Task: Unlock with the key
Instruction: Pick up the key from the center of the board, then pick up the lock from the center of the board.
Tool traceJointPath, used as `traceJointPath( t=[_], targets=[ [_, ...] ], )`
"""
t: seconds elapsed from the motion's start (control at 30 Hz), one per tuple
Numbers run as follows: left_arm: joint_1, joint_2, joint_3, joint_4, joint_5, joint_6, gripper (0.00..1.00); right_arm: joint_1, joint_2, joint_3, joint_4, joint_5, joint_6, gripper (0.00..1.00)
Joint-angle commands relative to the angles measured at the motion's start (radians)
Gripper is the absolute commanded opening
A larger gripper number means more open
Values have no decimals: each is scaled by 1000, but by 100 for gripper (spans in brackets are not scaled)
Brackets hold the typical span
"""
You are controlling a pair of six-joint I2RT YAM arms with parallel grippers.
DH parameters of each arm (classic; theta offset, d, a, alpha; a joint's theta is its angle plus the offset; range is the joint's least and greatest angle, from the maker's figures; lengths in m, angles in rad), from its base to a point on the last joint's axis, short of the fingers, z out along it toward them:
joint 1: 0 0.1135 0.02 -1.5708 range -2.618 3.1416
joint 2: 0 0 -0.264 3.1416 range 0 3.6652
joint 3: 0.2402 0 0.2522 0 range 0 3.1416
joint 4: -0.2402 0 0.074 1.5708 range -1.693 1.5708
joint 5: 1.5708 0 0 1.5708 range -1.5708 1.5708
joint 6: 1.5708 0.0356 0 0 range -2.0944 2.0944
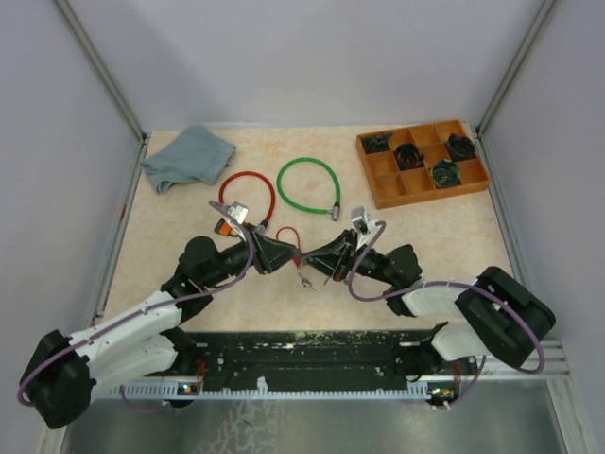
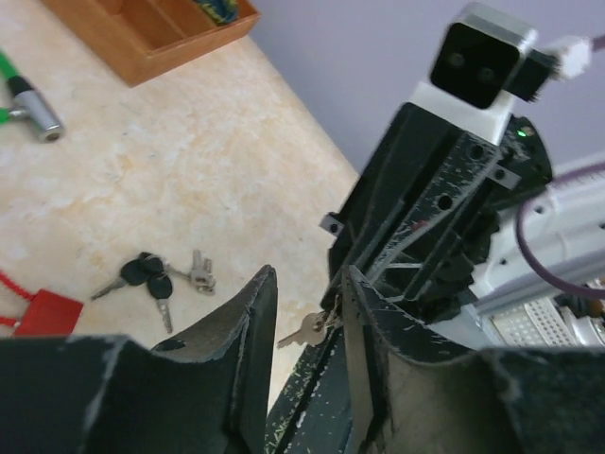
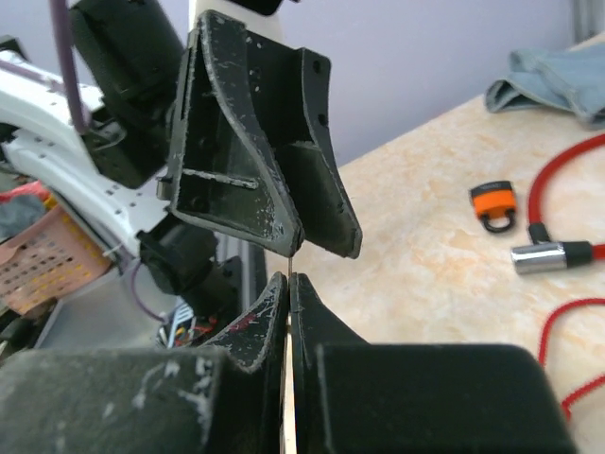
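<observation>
1. The worktop [image 1: 454, 248] carries everything; the two arms meet tip to tip above its middle
2. The wooden tray [image 1: 375, 187] at the far right and the cloth [image 1: 187, 157] at the far left lie well apart from the work; I judge they play no part
3. The red cable lock [image 1: 248, 174] and the green cable lock [image 1: 307, 160] lie just beyond the arms; the orange padlock [image 3: 493, 202] sits beside the red loop; which of them this key fits cannot be told
4. The left gripper [image 2: 307, 276] has its fingers [image 2: 248, 322] spread; the key shows in the gap between them, with no clear contact on either side
5. The right gripper [image 3: 287, 284] has its fingers [image 3: 265, 322] pressed together on a thin edge-on sliver, which I take to be the key
6. A key bunch [image 2: 151, 274] lies on the worktop near a red tag [image 2: 47, 312], apart from both grippers
7. The key [image 2: 304, 330] hangs off the worktop at the right fingertips; this looks like a handover or regrasp; to do it well, the left should close squarely on the flat head with the blade left sticking out and in line with the wrist; the right should let go only once that pinch is firm; a skewed grip would let the key swivel when turned in a lock
</observation>
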Motion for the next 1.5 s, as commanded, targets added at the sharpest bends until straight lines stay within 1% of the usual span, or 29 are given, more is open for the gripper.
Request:
traceJointPath(
  t=[0.0, 0.13, 0.23, 0.43, 0.47, 0.57, 0.63, 0.8, 0.87, 1.0, 1.13, 1.27, 1.47],
  targets=[
    [2, -4, 66, -230, -166, 48, 43, -17, -86, -26, -66, 82, -58, 0],
    [2, 36, 126, -427, -296, 48, 53, -19, -160, -43, -238, 161, -133, 0],
    [2, 113, 211, -568, -360, 45, 58, -19, -219, -68, -312, 214, -179, 0],
    [2, 290, 362, -748, -385, 43, 67, -19, -345, -114, -443, 319, -249, 0],
    [2, 328, 395, -782, -384, 43, 70, -20, -364, -120, -461, 333, -261, 0],
    [-1, 447, 496, -868, -379, 45, 76, -19, -418, -147, -489, 379, -282, 0],
    [-1, 534, 570, -938, -404, 45, 78, -19, -451, -167, -490, 409, -291, 0],
    [-2, 744, 779, -1150, -476, 1, 80, -19, -514, -199, -511, 467, -308, 0],
    [-2, 808, 847, -1197, -492, -32, 81, -20, -531, -205, -515, 478, -310, 0],
    [-2, 923, 946, -1289, -489, -93, 78, -19, -559, -213, -532, 494, -315, 0],
    [-3, 962, 971, -1323, -451, -167, 73, -19, -575, -219, -537, 504, -315, 0],
    [-7, 966, 950, -1321, -431, -239, 74, -19, -579, -222, -532, 501, -316, 0],
    [-13, 989, 960, -1312, -435, -267, 74, -19, -578, -223, -531, 492, -311, 0]
  ],
)
